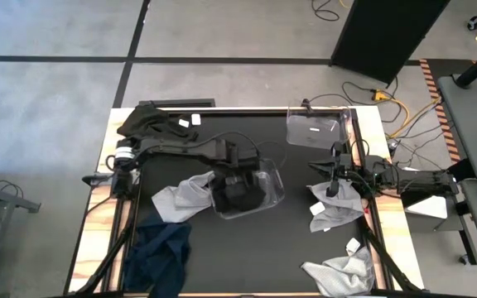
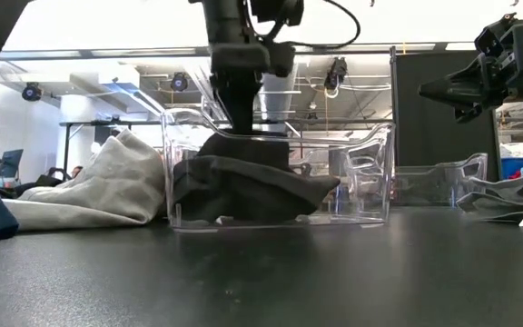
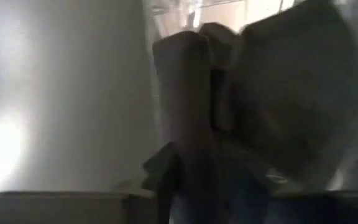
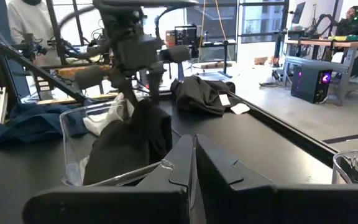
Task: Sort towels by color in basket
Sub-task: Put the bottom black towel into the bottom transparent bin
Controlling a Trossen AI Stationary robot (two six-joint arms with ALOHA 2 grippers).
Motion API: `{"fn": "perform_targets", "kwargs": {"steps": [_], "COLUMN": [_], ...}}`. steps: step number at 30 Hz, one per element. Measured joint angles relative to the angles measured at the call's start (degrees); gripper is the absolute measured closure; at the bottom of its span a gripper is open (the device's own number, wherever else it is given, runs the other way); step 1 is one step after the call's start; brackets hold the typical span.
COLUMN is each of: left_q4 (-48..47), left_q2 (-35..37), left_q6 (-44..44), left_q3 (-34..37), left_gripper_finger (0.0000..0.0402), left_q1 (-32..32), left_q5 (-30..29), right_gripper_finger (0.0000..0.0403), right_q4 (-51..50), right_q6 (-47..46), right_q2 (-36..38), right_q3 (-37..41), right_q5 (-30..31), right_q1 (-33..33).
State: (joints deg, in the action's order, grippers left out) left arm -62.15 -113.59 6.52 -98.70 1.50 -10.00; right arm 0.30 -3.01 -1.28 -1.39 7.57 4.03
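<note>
A black towel lies bunched inside a clear plastic bin at the table's middle. My left gripper reaches down into that bin and is shut on the towel. A light grey towel leans against the bin's left wall. My right gripper hovers shut near the right edge, above another grey towel, touching nothing. A navy towel lies near left, and more black towels lie at the far left corner. My left gripper holds the black towel by a raised peak of cloth near its top, coming from above with fingers pointing down. The towel's lower folds rest on the bin's floor. How many layers it holds cannot be seen.
A second clear bin stands at the far right of the table. A third grey towel with a white tag lies at the near right corner. White tags show on other towels too. People and desks show in the room beyond.
</note>
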Motion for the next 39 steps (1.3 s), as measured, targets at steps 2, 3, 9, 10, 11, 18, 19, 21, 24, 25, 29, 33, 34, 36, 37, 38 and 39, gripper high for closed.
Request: {"fn": "perform_targets", "kwargs": {"steps": [2,3,9,10,11,18,19,21,24,25,29,33,34,36,37,38,39], "left_q4": [0.0,0.1,0.6,0.6,0.6,2.8,3.2,4.9,9.8,11.5,13.2,12.4,11.8,9.7,8.3,7.3,6.9], "left_q2": [0.5,0.6,1.1,1.2,1.3,1.6,1.6,1.5,1.4,1.3,1.3,1.3,1.3,1.3,1.3,1.3,1.3], "left_q6": [0.0,0.2,0.1,-0.1,-0.5,-3.8,-3.9,-3.9,-3.1,-2.8,-2.6,-5.2,-5.9,-7.2,-8.0,-8.8,-9.6], "left_q3": [0.2,0.2,0.2,0.2,0.2,3.5,4.5,6.9,11.4,12.7,15.2,16.9,17.1,17.4,17.5,17.5,17.5], "left_gripper_finger": [0.0361,0.038,0.0399,0.04,0.04,0.0401,0.0401,0.0401,0.0401,0.0401,0.0401,0.0401,0.0401,0.0396,0.039,0.0382,0.0373], "left_q1": [-0.8,-1.2,-3.3,-3.9,-4.5,-9.3,-9.8,-10.0,-8.3,-7.6,-4.5,-2.7,-2.6,-2.5,-2.5,-2.5,-2.5], "left_q5": [0.0,0.1,0.0,0.1,0.4,12.2,13.1,12.9,9.7,7.7,2.7,5.1,5.6,6.1,6.2,6.2,6.2], "right_gripper_finger": [0.039,0.039,0.039,0.039,0.039,0.039,0.039,0.039,0.039,0.039,0.039,0.039,0.039,0.039,0.039,0.039,0.039], "right_q4": [0.0,0.0,0.0,0.0,0.0,0.0,0.0,0.0,0.0,0.0,0.0,0.0,0.0,0.0,0.0,0.0,0.0], "right_q6": [0.0,0.0,0.0,0.0,0.0,0.0,0.0,0.0,0.0,0.0,0.0,0.0,0.0,0.0,0.0,0.0,0.0], "right_q2": [0.0,0.0,0.0,0.0,0.0,0.0,0.0,0.0,0.0,0.0,0.0,0.0,0.0,0.0,0.0,0.0,0.0], "right_q3": [0.0,0.0,0.0,0.0,0.0,0.0,0.0,0.0,0.0,0.0,0.0,0.0,0.0,0.0,0.0,0.0,0.0], "right_q5": [0.0,0.0,0.0,0.0,0.0,0.0,0.0,0.0,0.0,0.0,0.0,0.0,0.0,0.0,0.0,0.0,0.0], "right_q1": [0.0,0.0,0.0,0.0,0.0,0.0,0.0,0.0,0.0,0.0,0.0,0.0,0.0,0.0,0.0,0.0,0.0]}}
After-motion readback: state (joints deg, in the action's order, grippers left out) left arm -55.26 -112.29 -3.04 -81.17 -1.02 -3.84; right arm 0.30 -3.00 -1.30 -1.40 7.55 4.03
